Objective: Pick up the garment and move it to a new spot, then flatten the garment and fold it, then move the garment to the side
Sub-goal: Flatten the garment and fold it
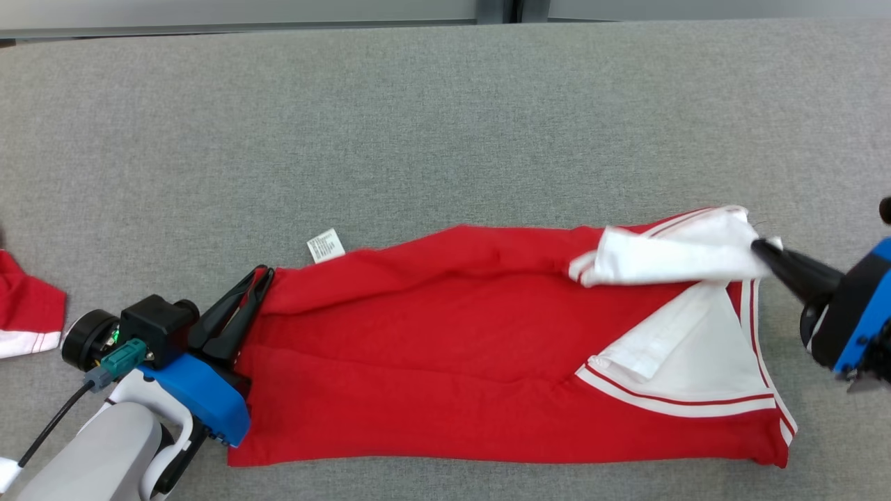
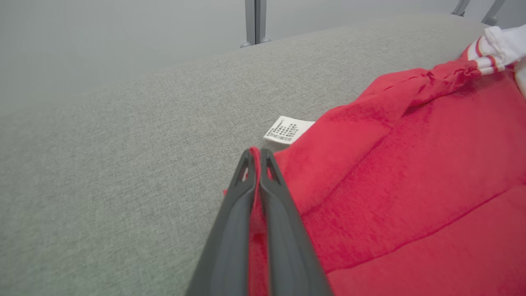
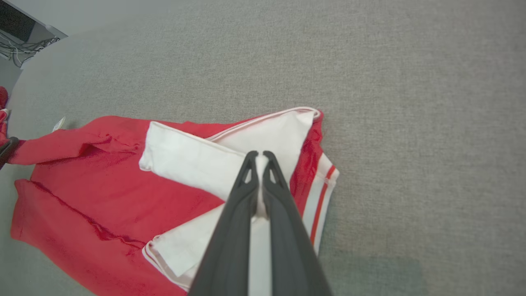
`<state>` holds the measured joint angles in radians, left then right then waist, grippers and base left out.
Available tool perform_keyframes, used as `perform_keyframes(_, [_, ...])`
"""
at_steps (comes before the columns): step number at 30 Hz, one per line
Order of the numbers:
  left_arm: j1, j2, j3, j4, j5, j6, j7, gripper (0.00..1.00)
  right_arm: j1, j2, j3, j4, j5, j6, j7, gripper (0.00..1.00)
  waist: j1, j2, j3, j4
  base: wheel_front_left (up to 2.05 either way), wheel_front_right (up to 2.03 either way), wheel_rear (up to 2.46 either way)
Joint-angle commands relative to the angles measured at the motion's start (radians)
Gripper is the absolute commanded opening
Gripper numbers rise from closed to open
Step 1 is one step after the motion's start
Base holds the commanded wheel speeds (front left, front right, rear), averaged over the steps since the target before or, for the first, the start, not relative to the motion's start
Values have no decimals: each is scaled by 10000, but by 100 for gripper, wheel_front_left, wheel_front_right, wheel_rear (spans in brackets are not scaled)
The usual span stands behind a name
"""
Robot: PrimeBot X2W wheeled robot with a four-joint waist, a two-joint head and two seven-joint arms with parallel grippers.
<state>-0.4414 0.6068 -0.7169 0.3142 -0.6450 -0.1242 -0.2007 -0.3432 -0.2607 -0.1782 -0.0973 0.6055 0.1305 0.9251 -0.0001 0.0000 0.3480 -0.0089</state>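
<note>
Red cloth, holding it lengthwise: pinching the garment (image 1: 452, 348) at its hem (image 1: 273, 289) with the left gripper (image 1: 261, 275), white flap (image 1: 668, 254) opposite with the right gripper (image 1: 760, 245).

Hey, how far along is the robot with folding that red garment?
Done: the red garment lies spread on the grey table, and looks partly folded lengthwise. In hand: the left gripper pinches its red corner by the label, the right gripper its white end, both shut. Left: finishing the fold and moving it aside.
</note>
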Motion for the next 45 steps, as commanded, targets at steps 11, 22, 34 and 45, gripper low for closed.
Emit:
perform_keyframes(11, [195, -14, 27, 617, 453, 300, -454, 0, 1932, 1153, -833, -1820, -331, 5, 1217, 0, 1, 0, -303, -160, 0, 0, 0])
perform_keyframes(22, [695, -358, 335, 1013, 231, 668, -599, 47, 3018, 1821, -1011, -2349, -847, 5, 1839, 23, 1, 0, -735, -250, 0, 0, 0])
perform_keyframes(34, [2224, -1756, 2671, -21, -349, 1347, -649, 100, 3534, 2074, -1218, -1970, -1615, 5, -78, 100, 1, 0, -1530, 29, 0, 0, 0])
perform_keyframes(45, [3009, -2911, 4569, -440, 739, 1145, -652, 100, 3648, 2103, -1697, -384, -2084, 5, -3223, 100, 1, 0, -2130, 371, 0, 0, 0])
